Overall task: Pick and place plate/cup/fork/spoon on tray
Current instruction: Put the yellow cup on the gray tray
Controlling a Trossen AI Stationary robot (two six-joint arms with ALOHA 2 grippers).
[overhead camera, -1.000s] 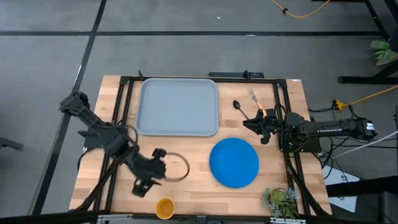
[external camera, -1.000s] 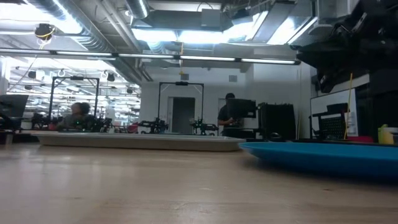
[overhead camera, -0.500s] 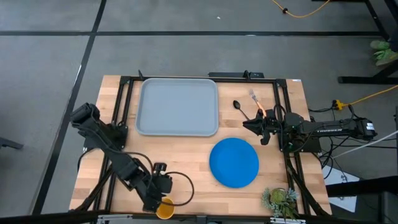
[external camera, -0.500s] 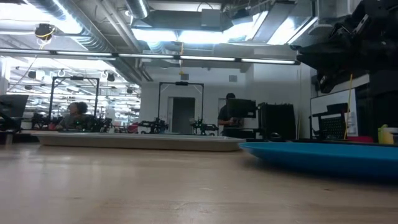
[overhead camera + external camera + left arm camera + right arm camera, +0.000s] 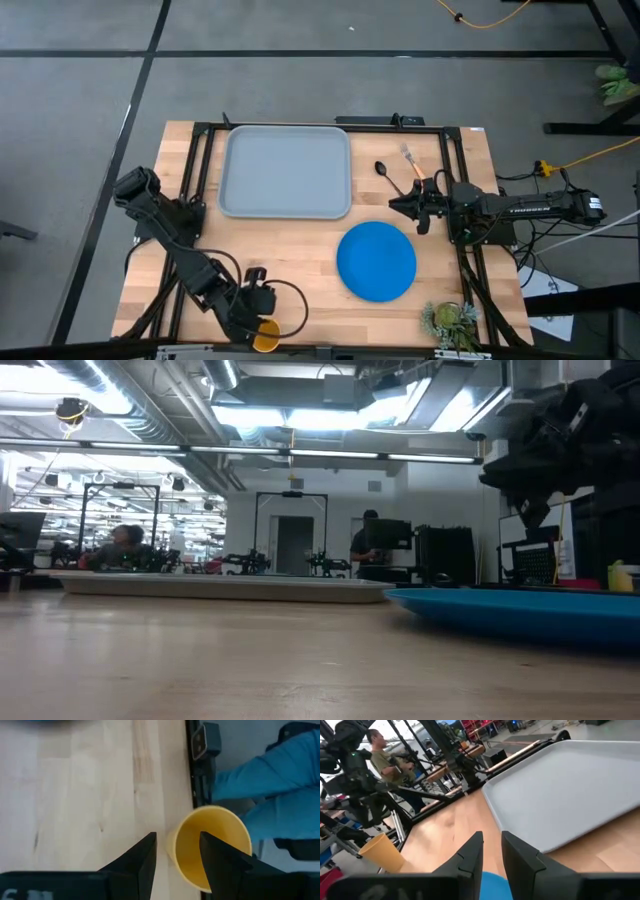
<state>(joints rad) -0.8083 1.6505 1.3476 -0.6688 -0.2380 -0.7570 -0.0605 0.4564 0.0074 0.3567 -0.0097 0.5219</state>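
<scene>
The yellow-orange cup [image 5: 266, 340] stands upright at the table's near edge. My left gripper [image 5: 256, 322] is open above it. In the left wrist view one finger [image 5: 220, 860] is over the cup's mouth [image 5: 220, 837] and the other [image 5: 145, 860] is outside its wall. I cannot tell whether they touch it. The blue plate [image 5: 376, 261] lies on the table right of centre. The grey-blue tray [image 5: 285, 172] lies at the far side. The dark spoon [image 5: 383, 172] and the orange-handled fork [image 5: 412, 163] lie right of the tray. My right gripper [image 5: 395, 205] hovers near them, open by a narrow gap and empty.
A small plant [image 5: 450, 322] stands at the near right corner. Black frame rails [image 5: 200, 150] run along the table's sides. A person's blue sleeve [image 5: 260, 775] shows just past the near edge by the cup. Bare wood lies between the tray and the cup.
My left gripper has gone toward the table's near edge and down over the cup, and its fingers now stand on either side of the cup's wall. My right gripper has come down a little. The cup, plate, fork and spoon have not moved.
</scene>
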